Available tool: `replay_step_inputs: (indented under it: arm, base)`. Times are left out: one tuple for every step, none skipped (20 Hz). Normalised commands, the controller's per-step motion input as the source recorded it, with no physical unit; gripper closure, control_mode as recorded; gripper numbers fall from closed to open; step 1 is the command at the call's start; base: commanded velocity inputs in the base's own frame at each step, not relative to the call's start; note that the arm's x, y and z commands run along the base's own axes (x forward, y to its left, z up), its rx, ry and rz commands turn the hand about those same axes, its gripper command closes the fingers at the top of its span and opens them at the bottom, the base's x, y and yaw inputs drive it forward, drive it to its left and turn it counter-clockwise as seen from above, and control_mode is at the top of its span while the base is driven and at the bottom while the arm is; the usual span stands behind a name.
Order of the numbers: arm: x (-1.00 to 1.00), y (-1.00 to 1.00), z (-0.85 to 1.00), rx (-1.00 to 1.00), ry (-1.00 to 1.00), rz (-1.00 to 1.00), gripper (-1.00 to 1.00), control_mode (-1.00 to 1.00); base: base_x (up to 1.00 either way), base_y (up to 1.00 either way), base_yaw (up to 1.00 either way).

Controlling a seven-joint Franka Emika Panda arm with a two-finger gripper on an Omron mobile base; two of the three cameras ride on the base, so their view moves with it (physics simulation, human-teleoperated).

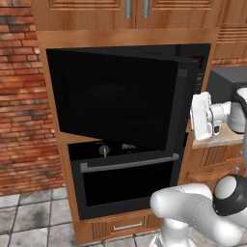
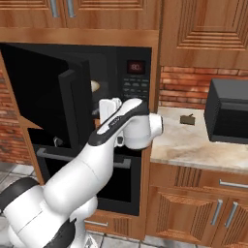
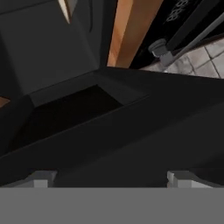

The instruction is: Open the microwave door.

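A: Where do we stand with the wide glossy black microwave door point(image 1: 118, 99)?

B: It is already swung out from the big black built-in microwave point(image 2: 116, 77). In the left base view it stands at an angle, hinged on the left side, and its vertical black bar handle point(image 1: 182, 108) is at the free edge, near our white hand. In the right base view we can look past the door into the cavity, where something pale and round point(image 2: 95, 86) sits inside.

A: So which step is this?

B: We judge it is the pushing step, about half done. The door is clearly ajar but not fully open.

A: And the two-finger gripper point(image 3: 107, 179)?

B: In the hand view the two tips are set wide apart, with dark door surface behind them. Nothing is pinched between them that we can see. Whether a finger touches the handle, we cannot tell.

A: What does the next move ask from us?

B: We think we must carry the hand further along the arc of the door, outward and toward the hinge side, with the fingers pushing against the door's inner face. The black oven door with the horizontal silver handle point(image 1: 129, 164) is just below, so we should not drop lower.
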Motion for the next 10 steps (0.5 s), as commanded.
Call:
replay_step_inputs:
  arm:
    - [0.0,0.83,0.03,0.0,0.0,0.12,-1.0,-1.0]
    - [0.0,0.87,0.02,0.0,0.0,0.11,-1.0,-1.0]
    - [0.0,0.88,0.03,0.0,0.0,0.1,-1.0,-1.0]
    - [0.0,0.9,0.02,0.0,0.0,0.1,-1.0,-1.0]
    - [0.0,0.9,0.04,0.0,0.0,0.1,-1.0,-1.0]
    - [0.0,0.94,0.06,0.0,0.0,0.1,-1.0,-1.0]
    - [-0.06,1.0,0.06,0.0,0.0,0.11,-1.0,-1.0]
    - [-0.22,1.0,0.07,0.0,0.0,0.11,-1.0,-1.0]
    - [-0.36,1.0,0.09,0.0,0.0,0.12,-1.0,-1.0]
    - [-0.55,1.0,0.16,-0.01,0.0,0.13,-1.0,-1.0]
  base:
    - [0.0,0.0,0.0]
    - [0.0,0.0,0.0]
    - [0.0,0.0,0.0]
    - [0.0,0.0,0.0]
    - [0.0,0.0,0.0]
    - [0.0,0.0,0.0]
    - [0.0,0.0,0.0]
    - [0.0,0.0,0.0]
    - [0.0,0.0,0.0]
    - [0.0,0.0,0.0]
